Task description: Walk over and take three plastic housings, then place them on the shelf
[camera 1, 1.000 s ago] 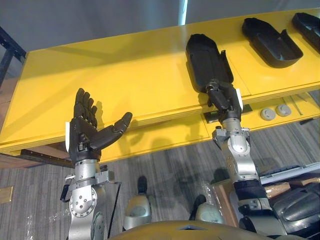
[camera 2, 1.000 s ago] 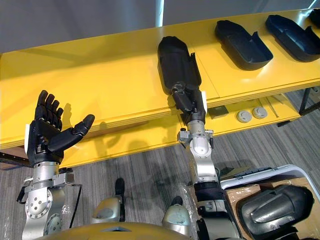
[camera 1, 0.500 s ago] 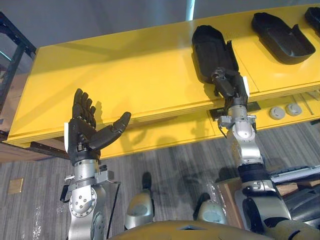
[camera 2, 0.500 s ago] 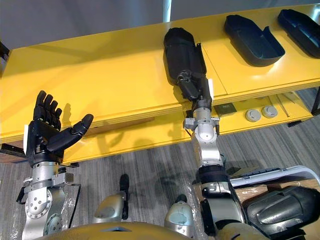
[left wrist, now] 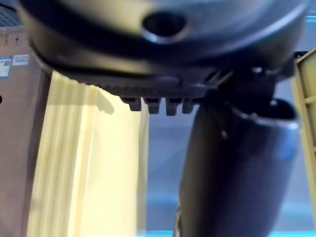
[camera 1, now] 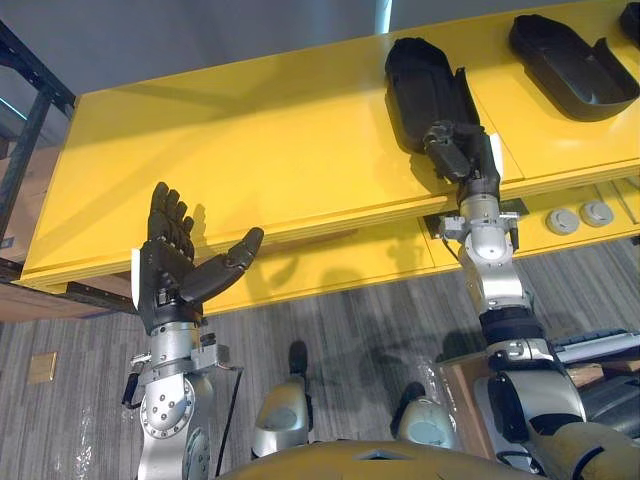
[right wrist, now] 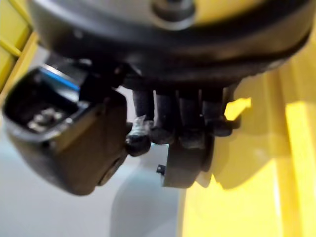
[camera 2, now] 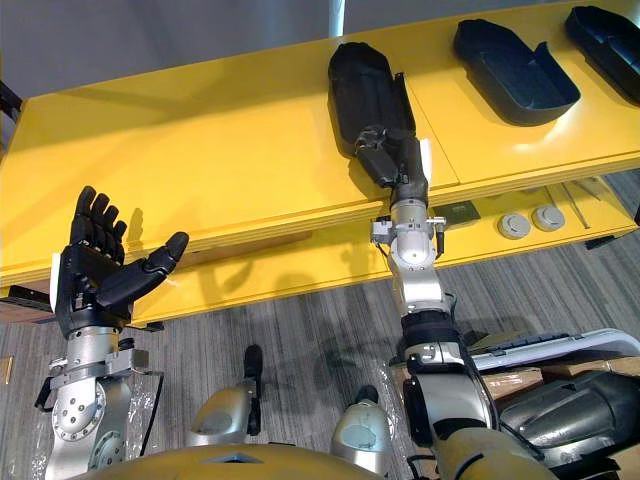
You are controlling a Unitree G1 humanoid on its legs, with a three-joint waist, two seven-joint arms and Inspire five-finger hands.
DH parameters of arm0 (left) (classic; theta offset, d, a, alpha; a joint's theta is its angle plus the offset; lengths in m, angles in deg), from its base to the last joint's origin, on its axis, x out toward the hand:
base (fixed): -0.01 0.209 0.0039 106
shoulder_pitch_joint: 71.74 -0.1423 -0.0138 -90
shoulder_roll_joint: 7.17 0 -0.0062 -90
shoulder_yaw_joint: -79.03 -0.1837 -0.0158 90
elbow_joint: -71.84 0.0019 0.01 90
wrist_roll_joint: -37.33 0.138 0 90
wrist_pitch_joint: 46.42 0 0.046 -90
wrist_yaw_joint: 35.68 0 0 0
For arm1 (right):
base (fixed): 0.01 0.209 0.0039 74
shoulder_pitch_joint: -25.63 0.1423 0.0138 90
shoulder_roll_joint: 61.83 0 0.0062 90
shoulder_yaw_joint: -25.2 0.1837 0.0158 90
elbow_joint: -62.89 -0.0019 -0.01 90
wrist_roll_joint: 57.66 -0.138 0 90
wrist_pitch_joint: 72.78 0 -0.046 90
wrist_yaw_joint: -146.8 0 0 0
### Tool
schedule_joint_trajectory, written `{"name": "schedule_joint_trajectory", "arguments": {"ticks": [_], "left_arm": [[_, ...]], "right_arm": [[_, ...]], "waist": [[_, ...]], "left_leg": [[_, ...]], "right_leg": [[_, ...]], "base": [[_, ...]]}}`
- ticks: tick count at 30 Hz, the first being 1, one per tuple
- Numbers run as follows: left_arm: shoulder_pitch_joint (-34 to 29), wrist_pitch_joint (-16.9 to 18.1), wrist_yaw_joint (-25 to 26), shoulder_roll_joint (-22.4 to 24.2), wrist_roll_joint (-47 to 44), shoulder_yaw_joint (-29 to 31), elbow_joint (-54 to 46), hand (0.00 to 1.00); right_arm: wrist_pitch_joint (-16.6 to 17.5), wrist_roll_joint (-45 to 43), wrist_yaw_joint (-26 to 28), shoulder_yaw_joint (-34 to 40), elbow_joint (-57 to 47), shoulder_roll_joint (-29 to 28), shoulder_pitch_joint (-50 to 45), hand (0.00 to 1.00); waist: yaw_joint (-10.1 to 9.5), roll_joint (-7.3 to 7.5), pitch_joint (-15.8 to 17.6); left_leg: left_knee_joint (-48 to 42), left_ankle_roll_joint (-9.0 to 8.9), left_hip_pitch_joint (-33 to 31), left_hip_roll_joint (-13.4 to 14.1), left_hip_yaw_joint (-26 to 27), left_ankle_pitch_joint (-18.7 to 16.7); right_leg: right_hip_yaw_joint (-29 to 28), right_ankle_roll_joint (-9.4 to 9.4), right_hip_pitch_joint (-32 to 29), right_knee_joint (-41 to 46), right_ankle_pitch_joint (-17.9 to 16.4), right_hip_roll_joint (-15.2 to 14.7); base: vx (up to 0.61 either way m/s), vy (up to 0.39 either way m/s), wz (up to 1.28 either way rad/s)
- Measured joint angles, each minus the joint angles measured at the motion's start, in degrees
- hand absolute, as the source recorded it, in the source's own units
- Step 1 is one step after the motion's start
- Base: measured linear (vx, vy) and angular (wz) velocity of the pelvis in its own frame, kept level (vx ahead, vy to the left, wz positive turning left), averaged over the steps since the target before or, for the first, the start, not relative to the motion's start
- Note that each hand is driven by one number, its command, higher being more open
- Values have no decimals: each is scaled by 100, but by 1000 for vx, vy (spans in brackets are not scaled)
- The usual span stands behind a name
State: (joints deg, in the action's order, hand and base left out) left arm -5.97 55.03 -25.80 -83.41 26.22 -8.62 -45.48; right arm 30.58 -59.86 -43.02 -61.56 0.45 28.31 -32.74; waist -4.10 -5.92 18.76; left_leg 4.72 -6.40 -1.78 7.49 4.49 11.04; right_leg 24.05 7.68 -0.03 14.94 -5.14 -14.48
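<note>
While the left hand (camera 1: 168,272) is held up in front of the yellow shelf (camera 1: 250,150), palm bared, fingers straight and thumb spread wide with nothing in it, the right hand (camera 1: 458,152) is on the shelf's top board by the front edge. It sits at the near end of a black plastic housing (camera 1: 425,85). That housing is a long tub lying hollow side up, lengthwise away from the robot, with its angular end farthest off. From the right wrist view the fingers (right wrist: 187,123) are bent down in a row, their tips hooked on the housing's dark rim, and the thumb (right wrist: 69,143) stands off to one side of it. Further right on the same board, well apart from the first, lies a second housing (camera 2: 515,58), also hollow side up. A third housing (camera 2: 605,35) lies beyond it at the right edge of the right eye view. On the shelf's lower level, just right of the right wrist, two round grey discs (camera 2: 530,221) lie side by side
</note>
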Motion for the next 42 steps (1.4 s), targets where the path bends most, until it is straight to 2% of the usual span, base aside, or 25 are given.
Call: {"name": "schedule_joint_trajectory", "arguments": {"ticks": [5, 7, 10, 12, 13, 14, 15, 19, 20, 22, 25, 26, 28, 29, 30, 32, 33, 34, 36, 37, 38, 39, 40, 41, 42], "left_arm": [[-4, 135, -4, -2, -6, -54, 1, 100], [0, 196, -10, -2, -34, -68, 1, 100], [11, 322, -58, 5, -256, -158, 1, 100], [36, 406, -141, 3, -253, -205, 0, 100], [67, 411, -165, 4, -254, -222, 1, 100], [177, 427, -209, 5, -256, -290, 1, 100], [293, 493, -277, 1, -258, -388, 1, 100], [665, 502, -529, -27, -427, -670, 2, 100], [1020, 462, -794, -53, -666, -917, 33, 100], [1119, 453, -851, -53, -685, -938, 90, 100], [1105, 454, -844, -47, -713, -927, 97, 100], [1077, 462, -823, -21, -819, -907, 96, 100], [1001, 459, -627, -51, -1017, -1005, 101, 100], [964, 457, -585, -84, -1037, -1074, 101, 100], [863, 452, -514, -111, -1033, -1269, 99, 100], [755, 349, -454, -111, -1028, -1532, 102, 100], [781, 292, -431, -108, -1030, -1582, 105, 100], [819, 167, -395, -94, -1044, -1626, 107, 100], [765, 100, -345, -99, -1056, -1548, 93, 100], [732, 97, -311, -105, -1068, -1492, 93, 100], [649, 91, -258, -101, -1094, -1374, 91, 100], [553, 89, -236, -108, -1128, -1256, 92, 100], [485, 89, -236, -110, -1130, -1187, 91, 100], [378, 95, -249, -93, -1132, -1061, 89, 100], [345, 95, -254, -95, -1133, -961, 90, 100]], "right_arm": [[78, 25, -233, -55, 88, -2, 83, 0], [81, 18, -239, -99, -172, -27, -60, 0], [84, -38, -153, -235, -1824, -283, -1132, 0], [89, -45, 125, -537, -3048, -579, -2188, 0], [89, -47, 211, -618, -3274, -619, -2435, 0], [87, -53, 390, -706, -3659, -709, -2938, 100], [86, -57, 563, -731, -3933, -791, -3304, 100], [86, -76, 561, -575, -4495, -946, -4012, 100], [52, -51, -245, 148, -5083, -1070, -4584, 100], [-73, -55, -465, 412, -5081, -1106, -4695, 100], [-146, -50, -464, 496, -5083, -1144, -4884, 100], [-166, -40, -409, 478, -5089, -1197, -4974, 100], [-167, -162, -454, 690, -5101, -1485, -5557, 100], [-174, -296, -510, 815, -5099, -1591, -5673, 100], [-177, -643, -653, 1014, -5100, -1786, -5933, 100], [-178, -994, -813, 1256, -5100, -1934, -6279, 100], [-177, -994, -812, 1240, -5102, -1933, -6350, 100], [-178, -994, -792, 1123, -5102, -1929, -6428, 100], [-176, -978, -659, 592, -5103, -1861, -6324, 100], [-177, -966, -621, 389, -5096, -1817, -6225, 100], [-177, -929, -565, 49, -5068, -1692, -5944, 100], [-175, -921, -573, -205, -4921, -1480, -5565, 100], [-175, -919, -588, -284, -4785, -1378, -5338, 100], [-175, -920, -625, -339, -4570, -1237, -5025, 100], [-176, -921, -716, -341, -4470, -1214, -4845, 100]], "waist": [[-30, -5, 0], [-29, -6, -1], [-8, -8, -15], [85, 41, -44], [127, 57, -51], [222, 108, -110], [338, 181, -164], [625, 407, -454], [1065, 413, -667], [1108, 357, -701], [1157, 296, -753], [1166, 290, -763], [1188, 296, -765], [1248, 304, -766], [1444, 315, -781], [1702, 332, -823], [1734, 337, -819], [1735, 335, -820], [1553, 314, -833], [1472, 312, -833], [1286, 280, -839], [1068, 232, -862], [965, 220, -871], [828, 176, -915], [718, 205, -909]], "left_leg": [[2, -1, 2, -3, 13, 0], [4, -7, 4, 5, 39, -6], [5, -25, 62, 46, 152, -63], [6, -50, 203, 104, 434, -151], [7, -52, 254, 115, 511, -181], [12, -59, 342, 132, 656, -228], [14, -81, 449, 154, 838, -291], [30, -124, 711, 238, 1458, -469], [14, -232, 1079, 342, 2316, -615], [13, -245, 1090, 375, 2370, -622], [3, -275, 1143, 427, 2502, -638], [-33, -314, 1191, 443, 2628, -686], [-105, -398, 1463, 490, 3228, -882], [-152, -418, 1490, 505, 3324, -943], [-265, -420, 1514, 523, 3427, -1061], [-431, -438, 1527, 554, 3627, -1230], [-498, -439, 1517, 560, 3645, -1289], [-661, -422, 1477, 578, 3589, -1424], [-1187, -35, 1175, 606, 2365, -1862], [-1398, 85, 1048, 607, 1935, -2015], [-1867, 258, 766, 525, 1017, -2436], [-2137, 356, 596, 336, 235, -2780], [-2172, 344, 597, 287, -43, -2878], [-2155, 207, 582, 207, -345, -3053], [-2207, 98, 522, 137, -340, -3058]], "right_leg": [[-10, 13, 5, -37, 14, 5], [-27, 29, 14, -118, 32, 23], [-96, 39, 95, -337, 144, 101], [-337, 34, 167, -619, 314, 204], [-402, 37, 197, -691, 352, 224], [-529, 40, 243, -828, 425, 262], [-673, 37, 274, -940, 491, 300], [-1218, 27, 275, -1324, 730, 439], [-1977, 20, 211, -1681, 1017, 626], [-1994, 23, 212, -1742, 1049, 668], [-2150, -1, 157, -1804, 1122, 752], [-2320, -2, 90, -1756, 1123, 788], [-2876, 4, 5, -1690, 1120, 916], [-2968, 15, 6, -1705, 1116, 928], [-3067, 37, -1, -1725, 1101, 941], [-3275, 51, -88, -1765, 1118, 988], [-3342, 42, -118, -1770, 1138, 1003], [-3476, 19, -169, -1792, 1186, 1042], [-3800, -76, -324, -1784, 1266, 1174], [-3907, -111, -380, -1779, 1264, 1209], [-4105, -150, -511, -1729, 1272, 1288], [-4300, -139, -606, -1661, 1284, 1355], [-4362, -110, -635, -1623, 1300, 1386], [-4439, -66, -698, -1594, 1325, 1406], [-4461, 32, -728, -1597, 1390, 1330]], "base": [[2, -6, -1], [3, -25, -5], [34, -26, -19], [57, -12, -55], [36, 0, -65], [28, 2, -66], [19, 7, -70], [29, 9, -110], [82, -13, -193], [49, -22, -84], [17, -17, -22], [14, 11, -80], [41, 32, -126], [37, 30, -97], [29, 17, -57], [27, 10, -59], [12, 2, -62], [2, -14, -64], [-20, -31, -78], [-61, 17, -84], [-94, 121, -91], [-98, 160, -88], [-85, 202, -68], [-68, 202, -33], [-85, 233, -10]]}}
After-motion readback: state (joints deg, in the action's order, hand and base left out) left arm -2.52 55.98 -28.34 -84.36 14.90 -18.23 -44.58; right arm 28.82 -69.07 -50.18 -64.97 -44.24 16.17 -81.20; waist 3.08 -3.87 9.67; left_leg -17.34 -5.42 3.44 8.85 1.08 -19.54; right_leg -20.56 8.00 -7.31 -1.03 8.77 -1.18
